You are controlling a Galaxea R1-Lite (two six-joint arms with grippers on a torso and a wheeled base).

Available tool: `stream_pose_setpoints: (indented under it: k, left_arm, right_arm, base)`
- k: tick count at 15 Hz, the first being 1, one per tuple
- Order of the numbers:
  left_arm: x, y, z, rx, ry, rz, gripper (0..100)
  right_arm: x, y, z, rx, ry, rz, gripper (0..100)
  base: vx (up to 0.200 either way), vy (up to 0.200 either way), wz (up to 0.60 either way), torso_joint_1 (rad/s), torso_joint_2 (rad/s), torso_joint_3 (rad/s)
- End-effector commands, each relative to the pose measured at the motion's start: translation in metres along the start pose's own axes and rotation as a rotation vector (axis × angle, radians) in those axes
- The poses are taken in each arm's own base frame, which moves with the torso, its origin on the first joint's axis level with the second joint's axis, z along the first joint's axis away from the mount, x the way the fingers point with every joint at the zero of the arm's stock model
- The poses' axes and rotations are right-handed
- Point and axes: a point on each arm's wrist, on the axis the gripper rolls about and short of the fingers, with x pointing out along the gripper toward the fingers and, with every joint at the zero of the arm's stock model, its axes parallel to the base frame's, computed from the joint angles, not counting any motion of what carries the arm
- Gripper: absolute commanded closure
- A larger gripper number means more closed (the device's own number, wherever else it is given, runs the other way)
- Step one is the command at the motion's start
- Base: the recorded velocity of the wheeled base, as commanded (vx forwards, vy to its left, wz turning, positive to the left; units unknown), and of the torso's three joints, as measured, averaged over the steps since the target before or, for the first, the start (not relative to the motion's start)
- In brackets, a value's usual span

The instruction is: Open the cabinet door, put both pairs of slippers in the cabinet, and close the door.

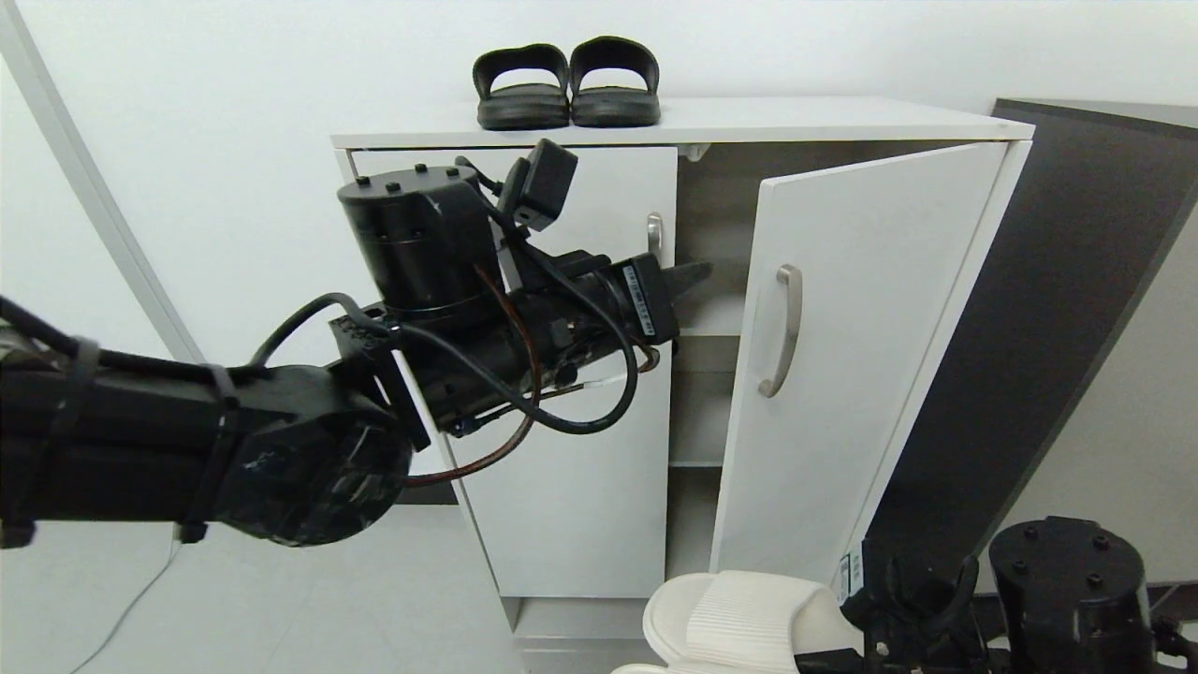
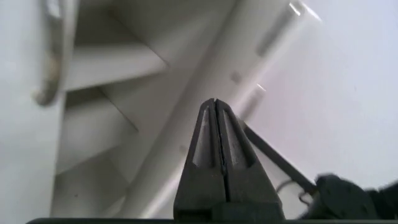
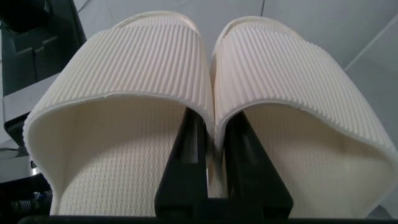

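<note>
The white cabinet [image 1: 683, 120] has its left door [image 1: 571, 487] shut and its right door [image 1: 842, 374] swung partly open, with shelves [image 1: 697, 328] showing in the gap. A black pair of slippers [image 1: 568, 84] stands on the cabinet top. My left gripper [image 1: 697, 273] is shut and empty, its tip in the gap beside the left door's handle [image 1: 654, 236]. From the left wrist, the shut fingers [image 2: 205, 134] point at the open door's edge [image 2: 186, 130] and the shelves [image 2: 112, 62]. My right gripper [image 3: 213, 146] is shut on the cream white slippers [image 3: 149, 68], low before the cabinet [image 1: 739, 618].
A dark grey panel [image 1: 1076, 328] stands right of the cabinet, behind the open door. A white wall runs to the left, and a thin cable [image 1: 131, 599] lies on the pale floor there. The open door's long handle [image 1: 786, 328] faces me.
</note>
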Motion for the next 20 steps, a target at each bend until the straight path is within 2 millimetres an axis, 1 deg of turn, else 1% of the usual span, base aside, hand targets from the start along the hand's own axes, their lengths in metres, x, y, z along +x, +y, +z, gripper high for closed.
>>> stream_pose_setpoints:
  k: [1, 3, 5, 8, 9, 13, 14, 15, 18, 20]
  left_arm:
    - [0.028, 0.017, -0.017, -0.007, 0.021, 0.018, 100]
    - [0.041, 0.022, -0.02, -0.004, 0.015, 0.017, 100]
    - [0.046, 0.024, -0.022, -0.006, 0.018, 0.018, 100]
    - [0.049, 0.026, -0.027, -0.007, 0.023, 0.024, 100]
    - [0.05, 0.021, -0.029, -0.006, 0.026, 0.01, 100]
    - [0.053, -0.018, -0.05, 0.035, 0.045, -0.098, 100]
    - [0.052, -0.024, -0.055, 0.036, 0.044, -0.118, 100]
    - [0.052, -0.026, -0.056, 0.036, 0.04, -0.125, 100]
    - [0.052, -0.022, -0.055, 0.036, 0.037, -0.116, 100]
    - [0.05, -0.013, -0.049, 0.042, 0.007, -0.056, 100]
  right_arm:
    - [0.0, 0.002, -0.002, 0.0, 0.008, 0.008, 100]
    - [0.001, 0.002, -0.004, -0.006, 0.019, 0.009, 100]
    - [0.001, 0.002, -0.008, -0.053, 0.033, 0.014, 100]
    - [0.002, 0.008, -0.01, -0.06, 0.044, 0.039, 100]
    - [0.003, 0.009, -0.01, -0.06, 0.046, 0.042, 100]
    - [0.003, 0.011, -0.012, -0.062, 0.052, 0.052, 100]
    - [0.003, 0.011, -0.012, -0.064, 0.055, 0.055, 100]
    - [0.003, 0.012, -0.013, -0.063, 0.058, 0.055, 100]
    - [0.003, 0.012, -0.014, -0.063, 0.059, 0.058, 100]
    - [0.003, 0.012, -0.014, -0.063, 0.059, 0.06, 100]
  base:
    - [0.0, 0.0, 0.0, 0.0, 0.0, 0.0]
    - [0.0, 0.0, 0.0, 0.0, 0.0, 0.0]
    - [0.0, 0.0, 0.0, 0.0, 0.0, 0.0]
    - [-0.2, 0.0, 0.0, 0.007, 0.0, -0.001]
    - [-0.2, 0.0, 0.0, 0.007, 0.01, 0.002]
    - [-0.2, 0.0, 0.0, 0.0, 0.0, 0.006]
    - [0.0, 0.0, 0.0, 0.0, 0.0, 0.0]
    - [0.0, 0.0, 0.0, 0.0, 0.0, 0.0]
    - [0.0, 0.0, 0.0, 0.0, 0.0, 0.0]
    - [0.0, 0.0, 0.0, 0.0, 0.0, 0.0]
